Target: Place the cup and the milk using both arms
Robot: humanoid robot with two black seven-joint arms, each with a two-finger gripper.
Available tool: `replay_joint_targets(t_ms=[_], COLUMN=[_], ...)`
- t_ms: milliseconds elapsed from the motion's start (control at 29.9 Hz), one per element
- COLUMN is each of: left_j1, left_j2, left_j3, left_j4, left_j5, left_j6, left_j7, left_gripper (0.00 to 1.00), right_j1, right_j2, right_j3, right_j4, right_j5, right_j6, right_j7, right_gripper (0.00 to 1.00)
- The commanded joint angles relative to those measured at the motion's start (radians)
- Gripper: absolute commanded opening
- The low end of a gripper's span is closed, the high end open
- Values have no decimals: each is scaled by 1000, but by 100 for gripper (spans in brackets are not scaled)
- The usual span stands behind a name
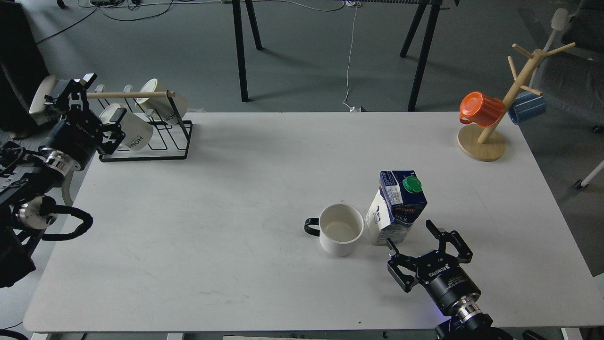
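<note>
Upright, cup (340,229) just beside milk (398,207); right gripper (413,237) jaws spread, near carton; left gripper (103,101) jaws spread

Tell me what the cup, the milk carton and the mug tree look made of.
Cup: likely glazed ceramic, smooth white with a glossy black handle. Milk carton: printed coated paperboard, flat slanted top, green plastic cap. Mug tree: bare light wood, matte.

**Non-task items observed on and around the desk**

White desk (212,226). At its far-left corner, a black wire rack (160,141) with a wooden bar holds cream mugs (134,132) printed "HOME". At the far-right corner, a wooden mug tree (500,113) carries an orange cup (481,109) and a blue cup (527,107). Beyond the desk, black table legs (240,52) and a white cable (350,56) on grey floor.
</note>
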Motion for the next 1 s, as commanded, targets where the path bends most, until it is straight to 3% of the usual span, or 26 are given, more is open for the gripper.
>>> replay_joint_targets(t_ms=[0, 334, 501, 702, 835, 969], left_j1=[-1, 1, 4, 4, 4, 5], left_j2=[-1, -2, -2, -1, -2, -2], left_j3=[1, 4, 4, 2, 2, 1], left_j4=[-1, -1, -1, -1, -1, -3], left_j5=[0, 0, 0, 0, 0, -2], left_j6=[0, 0, 0, 0, 0, 0], left_j7=[0, 0, 0, 0, 0, 0], left_gripper=[96, 96, 96, 96, 96, 96], right_j1=[-31, -123, -168, -187, -29, 224], right_j2=[-56, -181, -299, -422, -448, -458], right_j3=[5, 73, 135, 363, 445, 336], right_j4=[60, 178, 198, 151, 20, -138], right_j5=[2, 8, 17, 97, 104, 106], right_j6=[0, 0, 0, 0, 0, 0], right_j7=[6, 9, 12, 13, 9, 9], right_gripper=[98, 98, 98, 98, 97, 97])
